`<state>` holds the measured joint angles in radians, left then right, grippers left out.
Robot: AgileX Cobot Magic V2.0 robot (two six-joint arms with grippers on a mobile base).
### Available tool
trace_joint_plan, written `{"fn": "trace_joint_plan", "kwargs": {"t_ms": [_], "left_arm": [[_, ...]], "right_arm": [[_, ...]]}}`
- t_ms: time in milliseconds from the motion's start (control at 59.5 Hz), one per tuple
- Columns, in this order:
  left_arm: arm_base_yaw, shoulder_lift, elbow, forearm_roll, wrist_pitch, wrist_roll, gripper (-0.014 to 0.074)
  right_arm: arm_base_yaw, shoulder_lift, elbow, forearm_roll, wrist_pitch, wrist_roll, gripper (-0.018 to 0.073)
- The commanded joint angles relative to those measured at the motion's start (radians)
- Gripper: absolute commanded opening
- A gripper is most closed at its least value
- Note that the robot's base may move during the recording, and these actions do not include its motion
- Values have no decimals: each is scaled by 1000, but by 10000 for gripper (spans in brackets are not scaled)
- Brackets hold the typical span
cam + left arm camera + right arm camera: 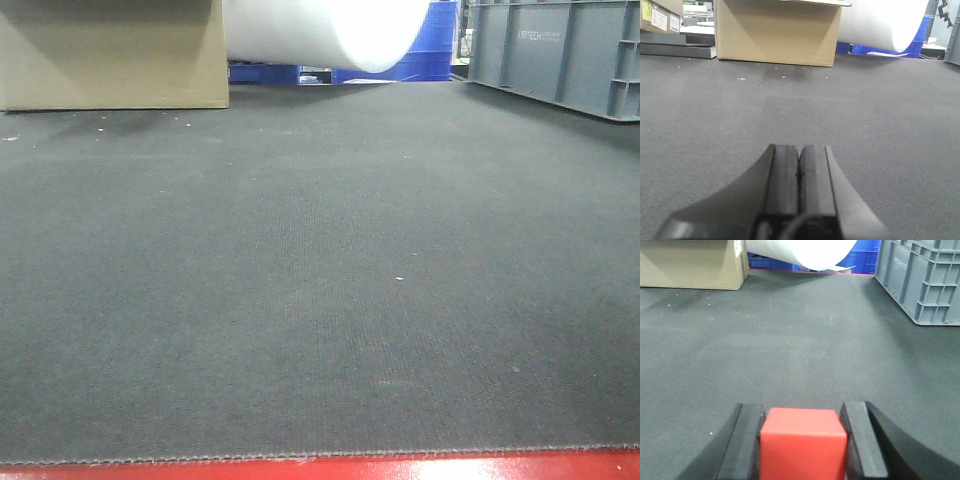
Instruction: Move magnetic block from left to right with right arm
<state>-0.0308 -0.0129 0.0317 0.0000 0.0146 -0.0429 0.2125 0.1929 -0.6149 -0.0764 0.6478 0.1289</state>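
The left gripper (800, 150) is held well above the dark mat (865, 115), its two pads pressed together with nothing between them. Further right, the right gripper (802, 411) is closed onto the red block (804, 445), a pad against each side, so the grasp looks done. Whether this spot is already the right side cannot be told, and setting the block down and letting go seem left to do.

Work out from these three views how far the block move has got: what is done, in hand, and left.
Done: the right gripper is closed on the magnetic block, pads against both sides. In hand: the carry; how far across the mat it is cannot be told. Left: set down on the right and release. The left gripper is shut, empty.
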Motion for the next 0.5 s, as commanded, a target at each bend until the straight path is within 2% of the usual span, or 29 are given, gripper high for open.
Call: {"fn": "trace_joint_plan", "kwargs": {"t_ms": [0, 135, 269, 370, 488], "left_arm": [[-4, -14, 10, 0, -90, -4, -116], [-4, -14, 10, 0, -90, -4, -116], [-4, -14, 10, 0, -90, -4, -116], [-4, -14, 10, 0, -90, -4, -116], [-4, -14, 10, 0, -90, -4, -116]], "right_arm": [[-5, 18, -26, -1, -84, -10, 147], [-5, 38, -38, 4, -84, -10, 147], [-5, 160, -105, 62, -78, -26, 147], [-5, 299, -178, 152, -69, -140, 147], [8, 456, -250, 309, -69, -324, 147]]}}
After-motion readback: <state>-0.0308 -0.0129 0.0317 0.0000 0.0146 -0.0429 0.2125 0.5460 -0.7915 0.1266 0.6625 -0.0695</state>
